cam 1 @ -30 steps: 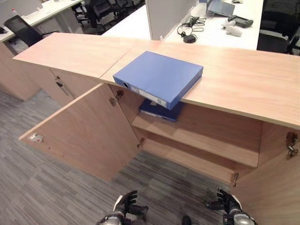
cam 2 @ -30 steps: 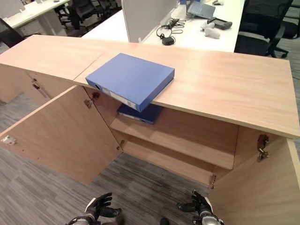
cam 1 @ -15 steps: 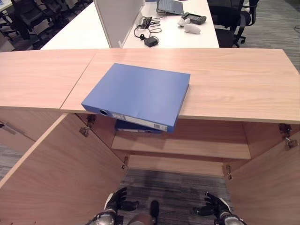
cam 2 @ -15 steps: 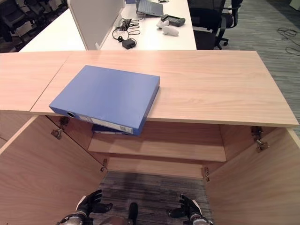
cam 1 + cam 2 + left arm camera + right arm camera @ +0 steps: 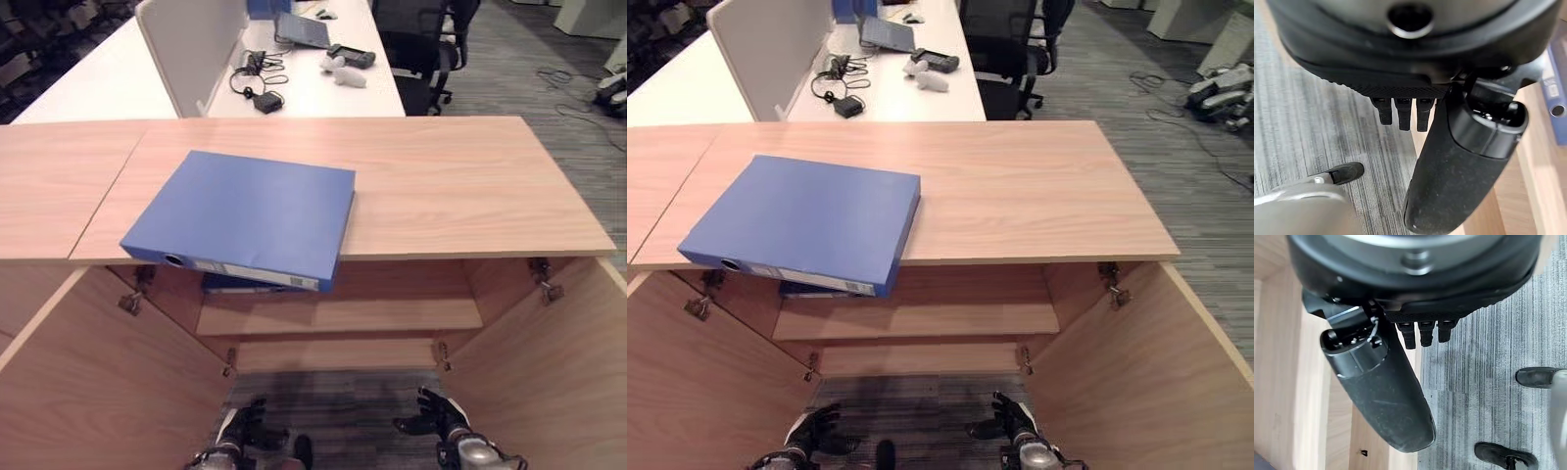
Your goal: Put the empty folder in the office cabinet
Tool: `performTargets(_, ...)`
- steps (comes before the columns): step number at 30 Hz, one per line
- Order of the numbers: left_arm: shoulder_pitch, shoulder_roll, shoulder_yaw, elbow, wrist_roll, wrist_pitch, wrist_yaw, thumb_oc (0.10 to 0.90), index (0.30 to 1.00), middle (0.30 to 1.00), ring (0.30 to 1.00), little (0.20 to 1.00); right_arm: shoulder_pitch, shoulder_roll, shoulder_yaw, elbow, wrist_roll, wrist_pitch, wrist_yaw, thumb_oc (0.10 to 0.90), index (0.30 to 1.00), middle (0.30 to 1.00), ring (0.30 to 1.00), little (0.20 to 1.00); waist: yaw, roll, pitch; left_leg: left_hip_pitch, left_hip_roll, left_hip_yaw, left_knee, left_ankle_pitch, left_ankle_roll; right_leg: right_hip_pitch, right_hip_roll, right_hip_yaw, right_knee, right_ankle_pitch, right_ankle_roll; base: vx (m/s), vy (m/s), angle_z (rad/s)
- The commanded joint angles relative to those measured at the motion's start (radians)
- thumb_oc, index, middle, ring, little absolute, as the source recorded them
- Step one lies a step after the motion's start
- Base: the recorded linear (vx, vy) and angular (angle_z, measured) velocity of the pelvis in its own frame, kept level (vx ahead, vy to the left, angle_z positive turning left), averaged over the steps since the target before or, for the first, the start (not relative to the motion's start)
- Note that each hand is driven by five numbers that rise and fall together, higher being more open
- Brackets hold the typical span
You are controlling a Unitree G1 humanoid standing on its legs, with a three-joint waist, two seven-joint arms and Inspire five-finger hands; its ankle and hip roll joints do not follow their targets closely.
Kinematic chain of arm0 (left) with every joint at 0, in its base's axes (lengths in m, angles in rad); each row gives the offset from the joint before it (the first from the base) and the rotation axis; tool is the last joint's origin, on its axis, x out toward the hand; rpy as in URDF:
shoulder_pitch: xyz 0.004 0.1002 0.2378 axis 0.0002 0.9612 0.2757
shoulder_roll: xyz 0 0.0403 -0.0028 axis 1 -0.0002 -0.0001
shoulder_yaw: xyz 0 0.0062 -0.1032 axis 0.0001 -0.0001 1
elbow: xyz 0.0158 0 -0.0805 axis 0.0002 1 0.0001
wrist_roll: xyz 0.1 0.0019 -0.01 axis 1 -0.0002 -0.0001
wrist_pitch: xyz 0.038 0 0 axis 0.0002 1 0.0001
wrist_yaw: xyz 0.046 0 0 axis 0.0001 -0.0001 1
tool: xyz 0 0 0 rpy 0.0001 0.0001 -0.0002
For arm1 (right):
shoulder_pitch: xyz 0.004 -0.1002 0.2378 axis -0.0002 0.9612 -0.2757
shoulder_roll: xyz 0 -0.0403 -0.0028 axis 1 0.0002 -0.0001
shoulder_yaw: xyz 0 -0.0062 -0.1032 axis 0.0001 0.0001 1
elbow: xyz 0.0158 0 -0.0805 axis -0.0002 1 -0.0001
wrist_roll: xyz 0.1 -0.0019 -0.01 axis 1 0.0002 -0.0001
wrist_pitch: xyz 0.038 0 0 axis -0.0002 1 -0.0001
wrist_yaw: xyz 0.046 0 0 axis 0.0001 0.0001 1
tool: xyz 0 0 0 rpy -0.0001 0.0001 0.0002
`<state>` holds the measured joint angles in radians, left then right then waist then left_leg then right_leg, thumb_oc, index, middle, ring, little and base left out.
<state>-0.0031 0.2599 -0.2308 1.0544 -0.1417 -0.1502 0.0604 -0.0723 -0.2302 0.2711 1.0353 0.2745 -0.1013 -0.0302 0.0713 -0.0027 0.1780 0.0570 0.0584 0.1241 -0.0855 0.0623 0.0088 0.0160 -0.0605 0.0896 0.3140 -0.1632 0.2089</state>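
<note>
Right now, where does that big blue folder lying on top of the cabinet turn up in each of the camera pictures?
Left eye view: blue folder lies left of centre on the cabinet top, its near edge overhanging the front.
Right eye view: same folder, further left.
Left wrist view: a blue strip at the edge, past the left robot hand, is probably the spine of the other folder, on the shelf beneath.
Right wrist view: not in it.
Shared landmark: the open cabinet's shelf.

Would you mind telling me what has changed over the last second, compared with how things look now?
The hands have moved and the camera's view has swung round to face the open cabinet squarely. The folder still lies on the cabinet top, overhanging its front edge, with a second folder on the shelf beneath. The left hand and right hand stay low, open and holding nothing. Both doors remain open.
</note>
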Motion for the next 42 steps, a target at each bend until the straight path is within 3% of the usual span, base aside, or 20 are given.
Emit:
performTargets(1,-0.034,0.018,0.006,-0.002,0.014,-0.024,0.018,0.8,0.9,0.9,0.9,0.9,-0.033,-0.018,0.0,-0.053,-0.016,-0.029,-0.001,0.8,0.9,0.9,0.9,0.9,0.027,0.052,0.006,0.031,0.04,-0.023,-0.002,-0.042,-0.052,-0.089,-0.035,-0.128,0.132,0.061,0.053,0.07,-0.054,-0.28)
performTargets(3,-0.044,0.022,-0.009,0.008,0.024,-0.023,0.016,0.8,0.9,0.9,0.9,0.9,-0.016,-0.016,0.002,-0.045,-0.024,-0.025,-0.002,0.8,0.9,0.9,0.9,0.9,0.027,0.026,0.004,0.04,0.009,-0.033,-0.002,-0.052,-0.059,-0.035,-0.099,-0.156,-0.081,0.056,0.01,0.13,-0.075,-0.34)
performTargets(5,-0.046,0.0,-0.006,0.028,0.018,-0.033,0.018,0.8,0.9,0.9,0.9,0.9,0.01,-0.027,0.011,-0.045,-0.024,-0.03,-0.003,0.8,0.9,0.9,0.9,0.9,0.023,0.019,-0.025,0.037,0.004,-0.028,-0.002,-0.057,-0.07,0.018,-0.097,-0.126,-0.198,0.065,-0.02,0.08,-0.095,-0.04)
performTargets(13,-0.017,-0.036,-0.014,0.043,0.012,-0.035,0.018,0.8,0.9,0.9,0.9,0.9,0.05,-0.05,-0.019,0.007,-0.008,-0.03,-0.007,0.8,0.9,0.9,0.9,0.9,0.013,0.018,-0.069,0.055,0.056,-0.02,-0.002,-0.042,-0.126,0.16,-0.092,-0.158,-0.394,0.102,-0.045,0.04,-0.147,0.2)
performTargets(21,0.002,-0.029,0.0,-0.113,-0.039,-0.061,0.06,0.8,0.9,0.9,0.9,0.9,0.066,-0.055,-0.028,0.009,0.006,-0.041,-0.02,0.8,0.9,0.9,0.9,0.9,0.038,0.015,-0.068,0.04,0.082,-0.041,-0.002,-0.012,-0.148,0.18,-0.078,-0.192,-0.401,0.079,-0.052,-0.01,-0.096,0.04)
performTargets(24,0.03,-0.037,0.032,-0.215,-0.115,-0.079,0.082,0.8,0.9,0.9,0.9,0.9,0.075,-0.049,-0.034,-0.001,0.014,-0.048,-0.037,0.8,0.9,0.9,0.9,0.9,0.05,0.01,-0.068,0.037,0.085,-0.056,-0.002,-0.009,-0.148,0.185,-0.07,-0.204,-0.401,0.074,-0.06,-0.02,-0.06,0.19)
performTargets(26,0.07,-0.083,0.104,-0.383,-0.33,-0.121,0.126,0.8,0.9,0.9,0.9,0.9,0.081,-0.039,-0.034,-0.027,0.02,-0.052,-0.06,0.8,0.9,0.9,0.9,0.9,0.065,0.002,-0.063,0.023,0.09,-0.077,-0.002,0.008,-0.149,0.181,-0.059,-0.215,-0.401,0.08,-0.067,-0.03,-0.053,0.21)
performTargets(28,0.107,-0.08,0.109,-0.51,-0.335,-0.121,0.135,0.8,0.9,0.9,0.9,0.9,0.088,-0.041,-0.03,-0.052,0.012,-0.053,-0.068,0.8,0.9,0.9,0.9,0.9,0.073,-0.003,-0.061,0.016,0.092,-0.088,-0.002,0.011,-0.15,0.183,-0.055,-0.222,-0.401,0.079,-0.068,-0.02,-0.037,0.21)
performTargets(30,0.145,-0.061,0.128,-0.648,-0.311,-0.114,0.128,0.8,0.9,0.9,0.9,0.9,0.102,-0.05,-0.031,-0.075,-0.003,-0.052,-0.068,0.8,0.9,0.9,0.9,0.9,0.091,-0.01,-0.057,0.008,0.096,-0.109,-0.002,0.012,-0.153,0.186,-0.048,-0.236,-0.401,0.076,-0.07,-0.02,-0.049,0.27)
performTargets(35,0.157,-0.025,0.16,-0.818,-0.256,-0.108,0.139,0.8,0.9,0.9,0.9,0.9,0.104,-0.05,-0.032,-0.075,-0.008,-0.045,-0.066,0.8,0.9,0.9,0.9,0.9,0.12,-0.019,-0.05,-0.002,0.098,-0.144,-0.002,0.017,-0.159,0.194,-0.039,-0.261,-0.401,0.069,-0.075,-0.01,-0.034,0.21)
performTargets(40,0.119,0.095,0.194,-0.959,0.055,-0.13,0.23,0.8,0.9,0.9,0.9,0.9,0.079,-0.04,-0.017,-0.049,-0.012,-0.063,-0.069,0.8,0.9,0.9,0.9,0.9,0.168,-0.032,-0.039,-0.022,0.097,-0.189,0.007,0.022,-0.17,0.206,-0.027,-0.296,-0.401,0.06,-0.08,0.0,-0.06,0.41)
performTargets(42,0.123,0.124,0.242,-1.039,0.191,-0.133,0.321,0.8,0.9,0.9,0.9,0.9,0.074,-0.036,0.0,-0.039,-0.027,-0.073,-0.077,0.8,0.9,0.9,0.9,0.9,0.185,-0.033,-0.04,-0.016,0.096,-0.199,0.006,0.021,-0.174,0.217,-0.019,-0.305,-0.401,0.053,-0.084,0.04,-0.043,0.21)
